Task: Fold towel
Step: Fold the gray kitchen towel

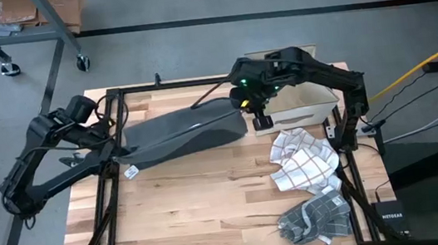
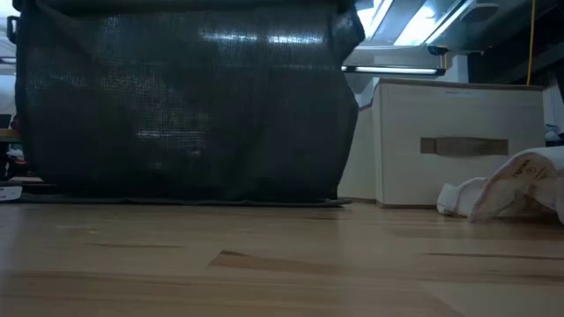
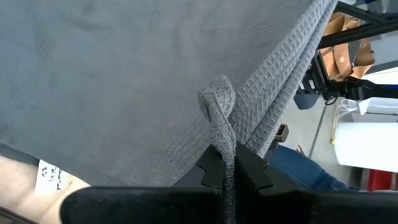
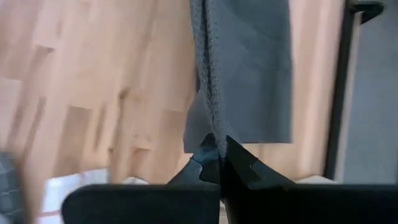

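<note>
Left gripper point(image 3: 227, 163) clamped on one corner of the grey towel point(image 1: 183, 135); right gripper point(image 4: 219, 163) clamped on the opposite top corner, fabric edge pinched between its jaws. Towel hangs stretched between the two claws, long axis running straight from one to the other, top edge raised, bottom edge touching the table point(image 1: 212, 203) in the low view. Both arms equally engaged, neither nearer. Next move likely depends on swinging the held edge over the lower edge, my guess. Just past the right claw: one pale box point(image 1: 305, 103). Further toward the table front: one white checked cloth point(image 1: 300, 158), one dark checked cloth point(image 1: 314, 218). Counts: grippers two, towels held one, spare cloths two, box one.
</note>
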